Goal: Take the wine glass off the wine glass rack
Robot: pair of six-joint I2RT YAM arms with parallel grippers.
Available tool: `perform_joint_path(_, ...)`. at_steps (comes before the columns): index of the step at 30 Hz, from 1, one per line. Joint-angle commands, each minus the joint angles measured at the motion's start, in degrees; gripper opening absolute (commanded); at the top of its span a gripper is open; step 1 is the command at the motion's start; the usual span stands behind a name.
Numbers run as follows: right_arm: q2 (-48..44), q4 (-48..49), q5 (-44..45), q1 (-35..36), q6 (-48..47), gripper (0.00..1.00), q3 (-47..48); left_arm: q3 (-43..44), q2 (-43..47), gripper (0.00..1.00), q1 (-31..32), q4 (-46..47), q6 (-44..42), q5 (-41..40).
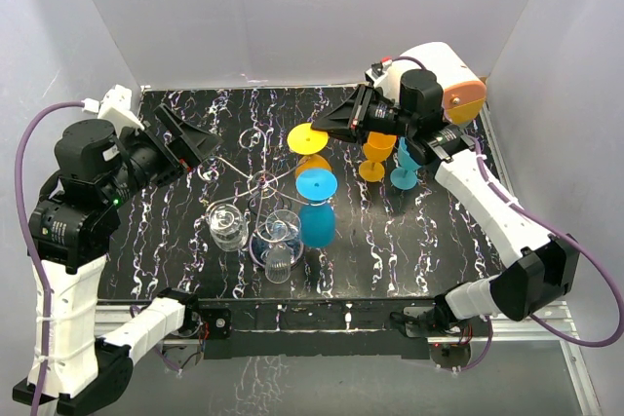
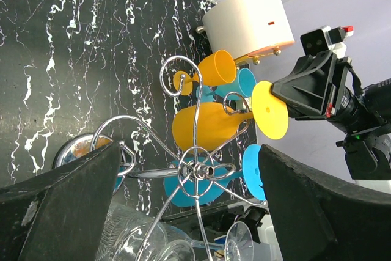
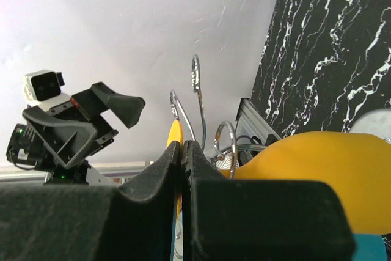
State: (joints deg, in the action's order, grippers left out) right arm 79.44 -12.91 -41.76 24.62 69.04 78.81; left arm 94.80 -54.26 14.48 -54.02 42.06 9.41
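The silver wire wine glass rack [image 1: 261, 182] stands mid-table, with its hub in the left wrist view [image 2: 204, 169]. A yellow wine glass [image 1: 313, 165] hangs on it with its bowl down. My right gripper [image 1: 330, 130] is shut on the edge of its flat yellow foot [image 1: 306, 136]. The pinch shows in the right wrist view [image 3: 182, 148], with the yellow foot [image 3: 175, 132] between the pads and the bowl [image 3: 317, 163] beside them. My left gripper [image 1: 191, 141] is open and empty, left of the rack; its fingers [image 2: 55, 212] frame the hub.
A blue glass [image 1: 317, 221] and two clear glasses [image 1: 227, 225] [image 1: 281, 243] also hang on the rack. An orange glass [image 1: 375, 155] and a blue glass [image 1: 403, 172] stand to the right of the rack. A white and orange container [image 1: 444, 75] sits at the back right corner.
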Motion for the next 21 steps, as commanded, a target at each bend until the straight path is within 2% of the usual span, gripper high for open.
perform_joint_path(1, -2.29, 4.99, -4.32, -0.21, -0.98, 0.00, -0.09, -0.27, 0.73, 0.93, 0.20, 0.48, 0.06, 0.69)
perform_joint_path(14, 2.04, 5.06, -3.99, 4.20, -1.76, 0.00, 4.63, -0.46, 0.73, 0.93, 0.26, 0.55, 0.09, 0.81)
perform_joint_path(21, 4.91, 8.85, -2.88, 5.72, 0.55, 0.00, 5.88, 0.07, 0.56, 0.93, 0.23, -0.21, -0.31, 0.43)
